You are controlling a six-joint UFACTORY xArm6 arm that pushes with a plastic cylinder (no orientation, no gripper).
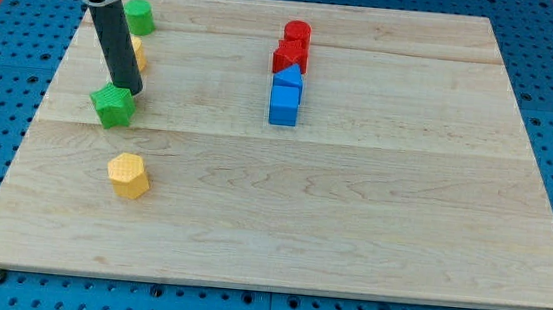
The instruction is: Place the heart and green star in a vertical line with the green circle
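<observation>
You're looking at a pale wooden surface, made of planks with visible grain and seams, lying on a blue gridded mat. There is no hand on this arm, so nothing opens or closes; it ends in a smooth dark rod slanting down from the upper left of the frame. My tip meets the top edge of the green star, a matte chunky block at left of centre. The green circle sits higher up, near the upper left corner, just right of the rod. Between the two, a yellow block peeks out from behind the rod; you cannot make out its shape. Below the star, well apart, lies a yellow hexagon. At upper centre four blocks stand in a tight column: a red cylinder, a red block of unclear shape, a blue pointed block, then a blue cube.
</observation>
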